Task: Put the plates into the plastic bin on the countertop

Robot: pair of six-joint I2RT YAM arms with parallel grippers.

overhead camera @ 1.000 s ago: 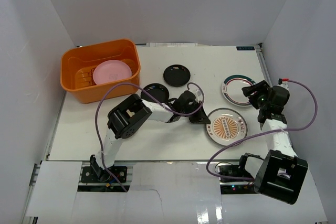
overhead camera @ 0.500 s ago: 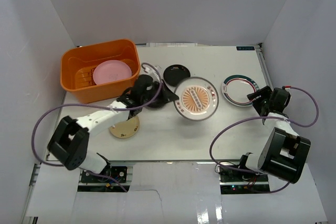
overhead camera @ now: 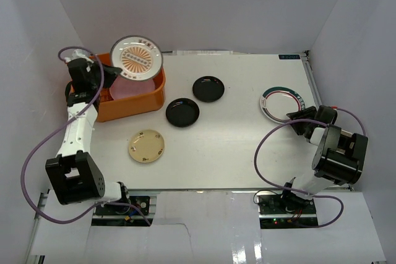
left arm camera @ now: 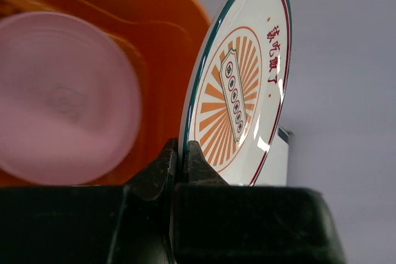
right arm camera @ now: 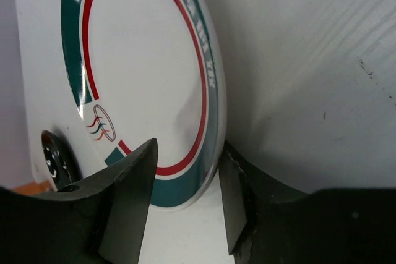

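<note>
Sunburst plate (overhead camera: 136, 57) has gone from mid-table half a second ago to up over the plastic bin (overhead camera: 93, 110); left arm has swung out to the bin with it. Left gripper (left arm camera: 179, 157) is clamped on the plate's lower rim, with the plate held face up, only tilted, above the bin's far side. Not released yet, so I count that one as in transit.

In the bin: only the pink plate (left arm camera: 62, 97) shows, lying flat on the bottom. Can't tell if anything sits under it.

Left on the countertop (overhead camera: 235, 146): two black plates (overhead camera: 182, 112) (overhead camera: 208, 89) just beside each other near the bin, tan plate (overhead camera: 146, 146) nearer the arms, green-red rimmed plate (overhead camera: 281, 103) at the right.

Right gripper (right arm camera: 182, 171) is down at that rimmed plate, jaws spread either side of its edge, not closed on it.

My read: one in, one about to drop, four to go.
</note>
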